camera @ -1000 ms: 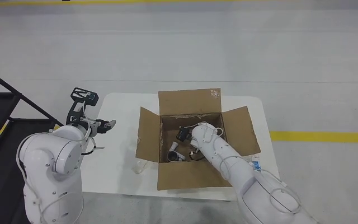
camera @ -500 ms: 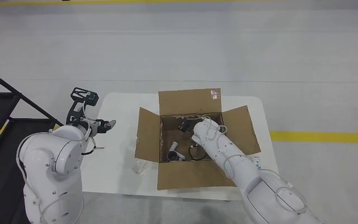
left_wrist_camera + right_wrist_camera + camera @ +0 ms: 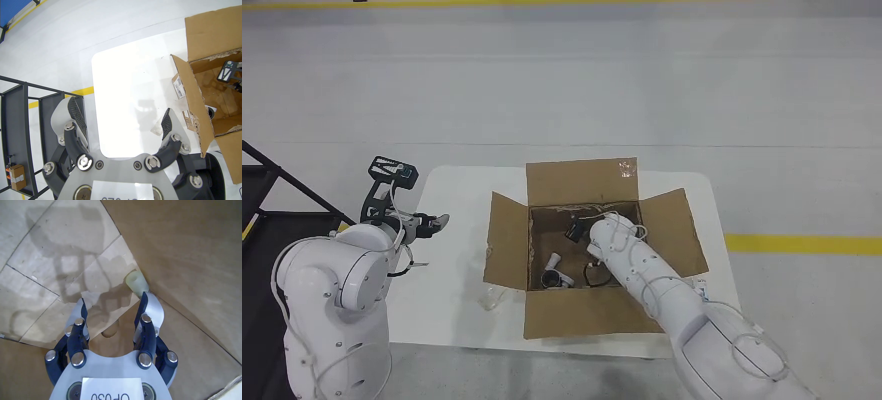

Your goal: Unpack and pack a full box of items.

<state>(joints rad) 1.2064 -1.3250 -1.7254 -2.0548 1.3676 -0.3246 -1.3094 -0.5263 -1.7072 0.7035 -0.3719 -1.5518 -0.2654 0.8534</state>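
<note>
Right wrist view: the right gripper (image 3: 113,299) is hanging low inside the box (image 3: 179,247), its fingers standing apart with nothing between them but bare cardboard floor. A small pale cylinder (image 3: 135,281) is lying in the crease where the floor is meeting a side wall. One fingertip (image 3: 144,302) is sitting right against its near end, so the piece is lying outside the gap rather than in it. In the top view this gripper is sitting at the box's far side, while a white item (image 3: 556,276) is lying nearer the front wall, apart from it. The left gripper (image 3: 121,108) is hovering wide open above the table (image 3: 122,75), away from the box and holding nothing. Small cartons (image 3: 178,87) and a clear packet (image 3: 157,130) are lying on the table just beside the box's outer wall.

I am judging the unpacking as still under way, with the cylinder not yet in hand. Closing now would likely be pinching air and nudging the cylinder deeper into the corner. Shifting sideways to straddle it is risking a finger jamming against the wall, since the crease is leaving little room. The round body may also be rolling away along the floor.
</note>
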